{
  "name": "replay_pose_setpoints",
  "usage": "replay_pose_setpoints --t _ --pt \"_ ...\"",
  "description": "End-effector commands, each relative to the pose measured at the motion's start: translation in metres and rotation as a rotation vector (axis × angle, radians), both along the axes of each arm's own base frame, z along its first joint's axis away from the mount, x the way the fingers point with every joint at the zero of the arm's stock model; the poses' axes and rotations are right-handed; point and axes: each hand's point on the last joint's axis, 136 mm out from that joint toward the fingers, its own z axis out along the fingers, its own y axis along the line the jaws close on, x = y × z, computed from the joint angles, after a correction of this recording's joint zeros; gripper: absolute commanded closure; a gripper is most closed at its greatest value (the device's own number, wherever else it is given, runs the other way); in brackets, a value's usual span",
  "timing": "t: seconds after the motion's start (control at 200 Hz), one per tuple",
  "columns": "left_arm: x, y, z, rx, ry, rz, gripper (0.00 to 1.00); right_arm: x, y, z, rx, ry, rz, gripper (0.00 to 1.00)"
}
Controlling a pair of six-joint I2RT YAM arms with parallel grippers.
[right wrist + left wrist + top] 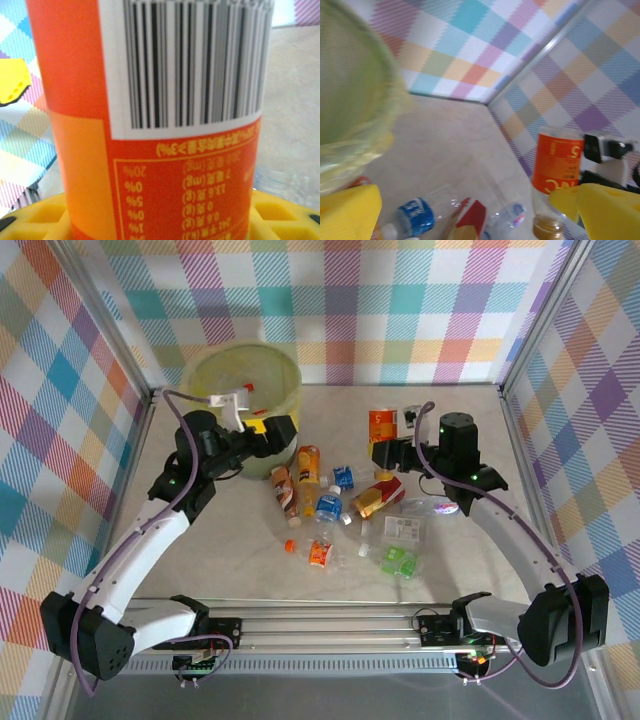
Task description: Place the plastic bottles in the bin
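Crushed plastic bottles litter the middle of the counter. A red-and-gold bottle lies just at 6 o'clock of the right fingers. A green-labelled bottle and an orange-capped bottle lie further toward 6 o'clock. The bin stands at 11 o'clock with its yellow bag folded over the rim; something red lies inside. The right arm reaches in from 4 o'clock, its fingers narrowed on the upright orange-labelled bottle at 1 o'clock of the scatter. The left arm arcs up from 7 o'clock. The left fingers stand wide and hold nothing, just at 4 o'clock of the bin's wall.
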Motion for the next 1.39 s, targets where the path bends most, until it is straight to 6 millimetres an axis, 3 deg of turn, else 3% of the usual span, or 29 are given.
replay_pose_setpoints --t 0.0,0.315,0.795,1.165,1.39 --pt "-0.009 -0.031 0.01 -0.056 -0.071 -0.123 0.0 -0.012 0.011 0.023 0.056 -0.093 0.077 0.62" --pt "-0.021 -0.09 0.004 -0.117 -0.035 -0.314 0.01 -0.021 0.015 0.018 0.053 -0.096 0.096 0.61" --pt "-0.03 -0.136 0.013 -0.136 0.021 -0.481 0.1 -0.031 0.031 0.014 0.04 -0.103 0.163 0.6" --pt "-0.02 -0.162 -0.001 -0.051 0.028 -0.49 0.09 -0.033 0.048 0.015 0.028 -0.104 0.218 0.59" --pt "-0.018 -0.168 -0.012 -0.041 0.058 -0.497 0.1 -0.035 0.053 0.02 0.024 -0.119 0.229 0.59"
